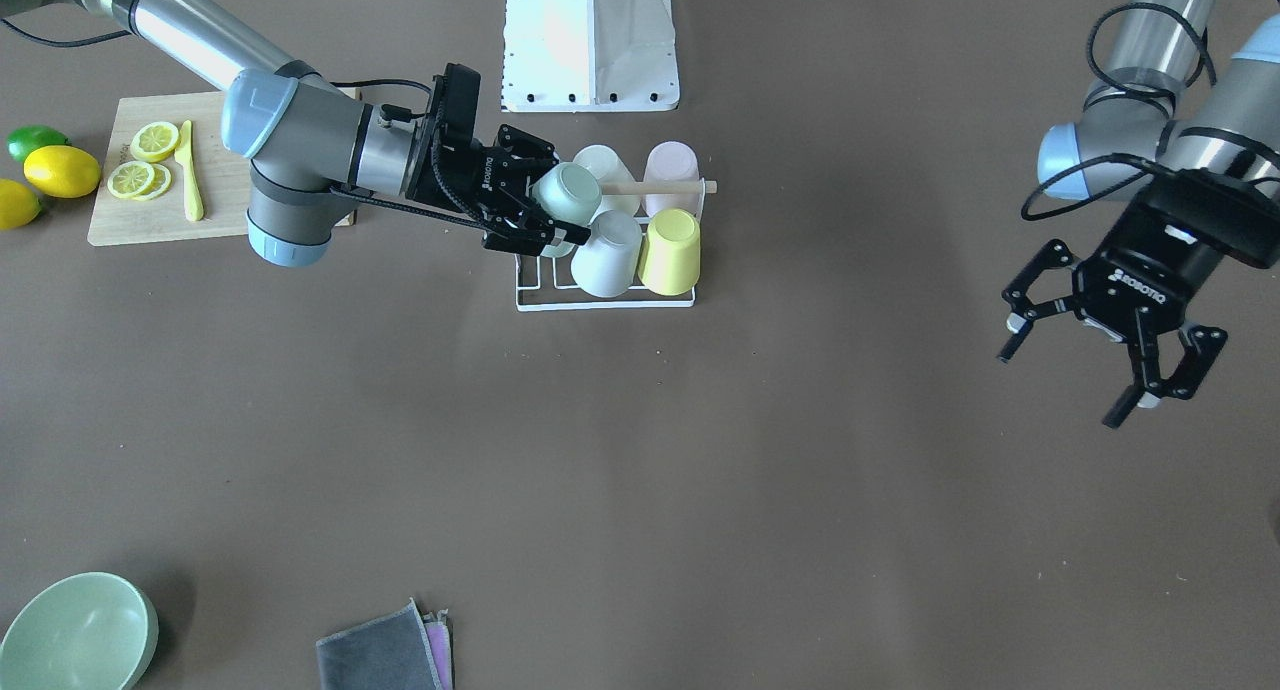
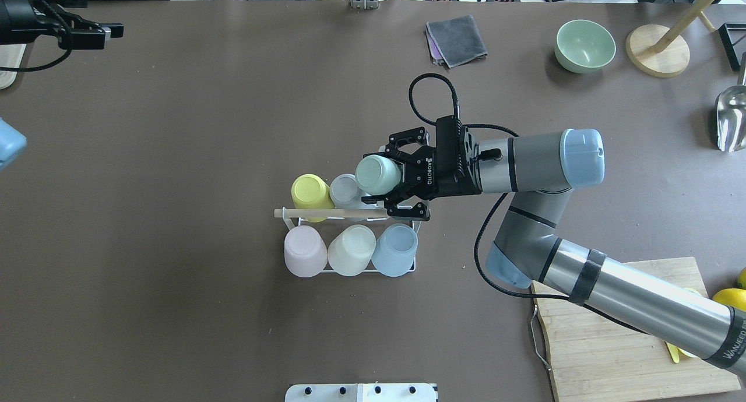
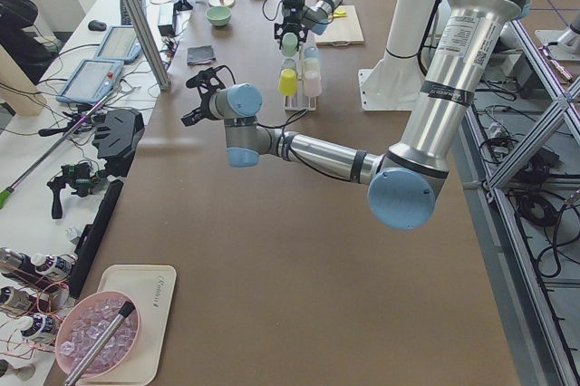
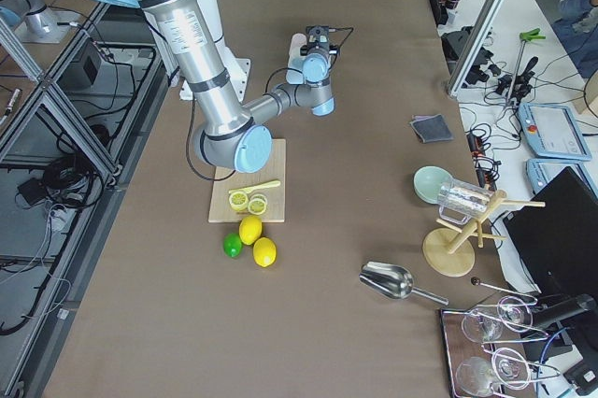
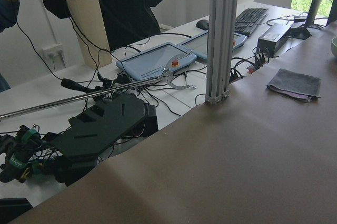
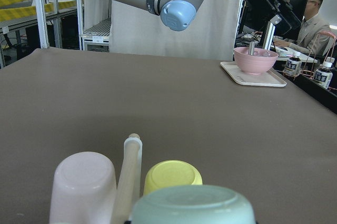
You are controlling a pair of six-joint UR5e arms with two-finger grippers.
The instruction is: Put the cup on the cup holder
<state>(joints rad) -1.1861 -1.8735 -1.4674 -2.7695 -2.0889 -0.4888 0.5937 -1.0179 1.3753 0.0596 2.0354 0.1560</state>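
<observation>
My right gripper is opening around a pale green cup, held bottom-up and tilted over the end of the cup holder. That holder is a white wire rack with a wooden rod across its top. The green cup hangs beside a white cup and a yellow cup in the same row. Pink, cream and blue cups fill the other row. In the right wrist view the green cup fills the bottom edge. My left gripper hangs open and empty, far off to the side.
A wooden board with lemon slices and a yellow knife lies by the right arm, with lemons and a lime beside it. A green bowl and a grey cloth lie at the far edge. The white robot base stands behind the rack.
</observation>
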